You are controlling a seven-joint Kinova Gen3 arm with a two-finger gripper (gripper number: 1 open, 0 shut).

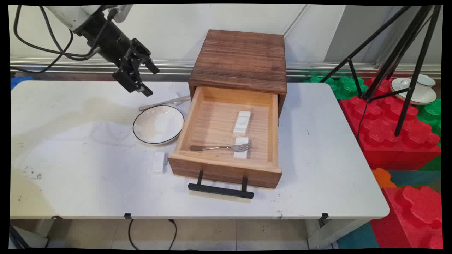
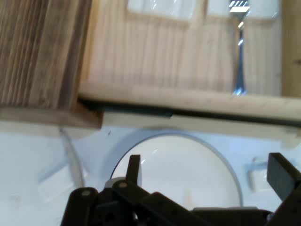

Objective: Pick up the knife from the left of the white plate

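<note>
On the worktop (image 1: 88,176): a wooden box (image 1: 240,60) with open drawer (image 1: 226,169) holding a fork (image 1: 219,147) and two white rests (image 1: 242,122); a bowl (image 1: 158,125), a utensil (image 1: 164,102) behind it, a white block (image 1: 159,162)

— What does the arm (image 1: 70,14) look like where it enters the main view?

— A white, rounded link, smooth and glossy, ending in a black cylindrical wrist section (image 1: 109,38) with faint pale lettering on its side, too small to read.

— And the cables (image 1: 42,49)?

— Black ones loop from the white link and hang in curves beside it; one thinner lead runs along the black cylinder.

— The gripper (image 1: 143,79)?

— All black, built of angular, jointed linkage bars that carry two flat, blocky fingers (image 1: 152,67). In the hand view the linkage shows round, pale pivot pins and matte black plates.
</note>
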